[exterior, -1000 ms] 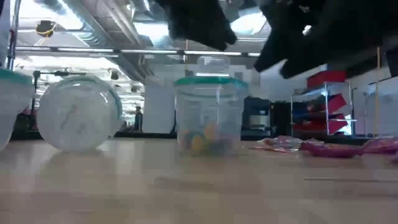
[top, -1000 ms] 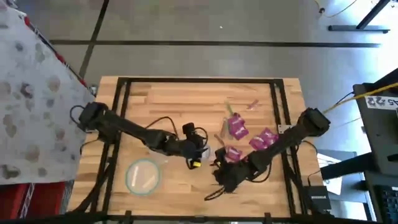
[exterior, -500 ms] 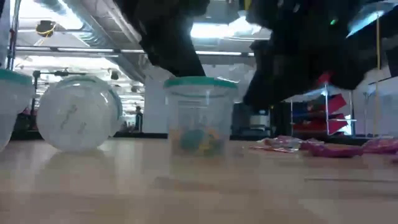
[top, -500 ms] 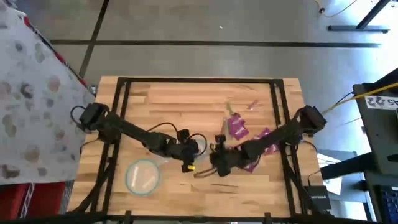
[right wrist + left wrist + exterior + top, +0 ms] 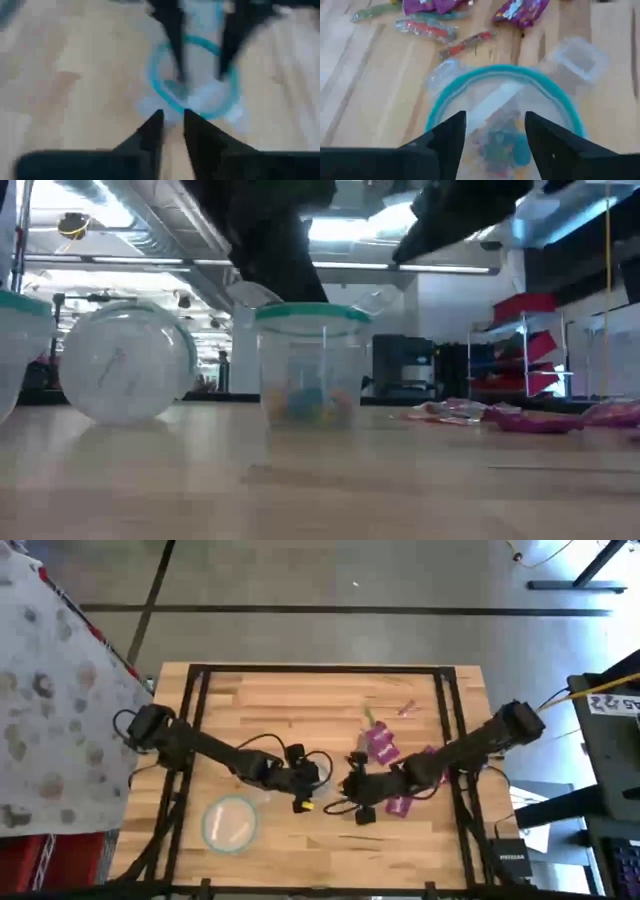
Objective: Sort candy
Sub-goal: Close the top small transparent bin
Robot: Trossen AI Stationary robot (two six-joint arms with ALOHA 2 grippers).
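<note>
Now the right gripper (image 5: 352,790) has closed, seemingly empty; left gripper (image 5: 318,783) stays part open above the bowl (image 5: 310,360).

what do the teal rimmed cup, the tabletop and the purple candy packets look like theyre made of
Teal-rimmed cup: likely clear plastic; the room and the colourful pieces inside show through its wall.

Tabletop: pale wood with a smooth finish; plank seams and grain run across it.

Purple candy packets: probably thin glossy plastic or foil wrap; in the left wrist view they look crinkled and catch light, though the exact film is unclear.
</note>
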